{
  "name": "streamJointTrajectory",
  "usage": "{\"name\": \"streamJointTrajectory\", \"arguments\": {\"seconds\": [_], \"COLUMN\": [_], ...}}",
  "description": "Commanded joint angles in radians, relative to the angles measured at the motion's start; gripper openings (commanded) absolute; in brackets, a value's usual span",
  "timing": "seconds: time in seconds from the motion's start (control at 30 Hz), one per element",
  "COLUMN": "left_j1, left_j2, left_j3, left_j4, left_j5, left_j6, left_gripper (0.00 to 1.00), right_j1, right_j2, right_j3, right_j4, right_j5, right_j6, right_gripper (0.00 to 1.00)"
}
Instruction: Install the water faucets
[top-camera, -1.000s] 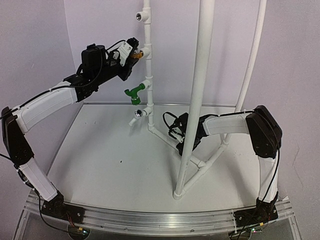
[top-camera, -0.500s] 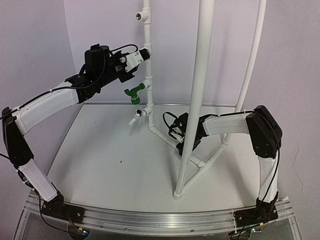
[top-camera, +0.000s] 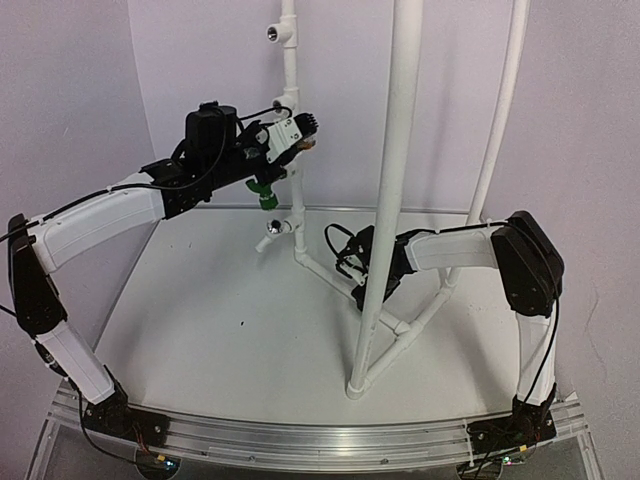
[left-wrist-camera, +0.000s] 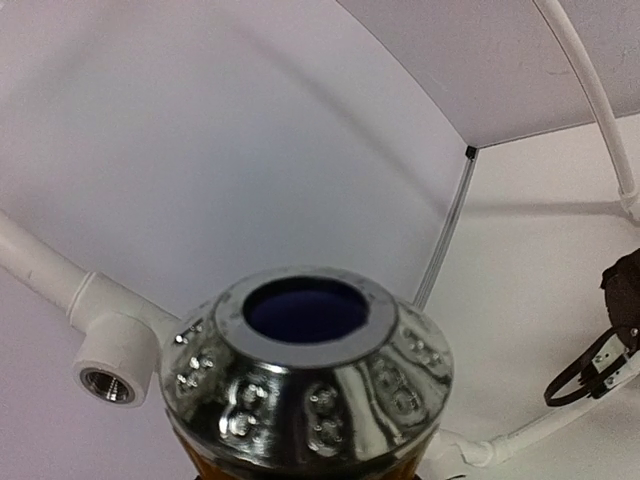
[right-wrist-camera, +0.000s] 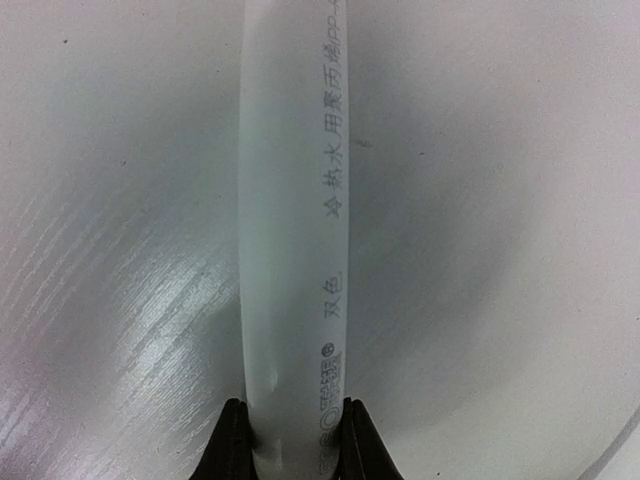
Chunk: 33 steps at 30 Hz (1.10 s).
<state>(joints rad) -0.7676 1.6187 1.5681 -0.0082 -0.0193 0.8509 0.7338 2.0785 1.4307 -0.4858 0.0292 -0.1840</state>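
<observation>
My left gripper (top-camera: 297, 136) is raised against the thin upright white pipe (top-camera: 290, 80) and is shut on the brass faucet (top-camera: 305, 146). In the left wrist view the faucet's shiny round knob (left-wrist-camera: 310, 375) with a dark blue centre fills the bottom and hides my fingers. The green faucet (top-camera: 265, 194) hangs at the pipe just below that gripper; I cannot tell how it is fixed. An open threaded tee (left-wrist-camera: 105, 380) lies left of the knob. My right gripper (right-wrist-camera: 290, 415) is shut on the low slanted pipe (right-wrist-camera: 290, 200), its fingers (right-wrist-camera: 232, 440) touching both sides.
Open tees sit at the top (top-camera: 275, 33) and lower down (top-camera: 270, 228) on the thin pipe. A thick upright pipe (top-camera: 400, 150) stands in front of my right gripper (top-camera: 362, 268). A curved pipe (top-camera: 505, 110) rises at the right. White walls enclose the table (top-camera: 220, 320).
</observation>
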Motion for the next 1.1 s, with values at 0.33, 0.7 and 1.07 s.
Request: {"name": "streamJointTrajectory", "arguments": {"seconds": [0.33,0.7,1.07], "left_j1": [0.035,0.283,0.283], "left_j2": [-0.044,-0.058,-0.069], "left_j3": [0.289,0.210,0.082], "left_j4": [-0.232,-0.216,-0.016], "left_j5": [-0.236,0.112,0.153], "left_j6": [-1.384,-1.884,-2.073], "left_gripper": [0.00,0.00,0.00], "right_j1": [0.022,0.022,0.022], "right_j2": [0.046,0.048,0.051], "right_j3": [0.035,0.036,0.043], "right_j4": [0.038,0.037,0.037], "right_j5": [-0.020,-0.021,-0.020], "right_j6": [-0.015,-0.008,0.020], "right_gripper": [0.00,0.00,0.00]}}
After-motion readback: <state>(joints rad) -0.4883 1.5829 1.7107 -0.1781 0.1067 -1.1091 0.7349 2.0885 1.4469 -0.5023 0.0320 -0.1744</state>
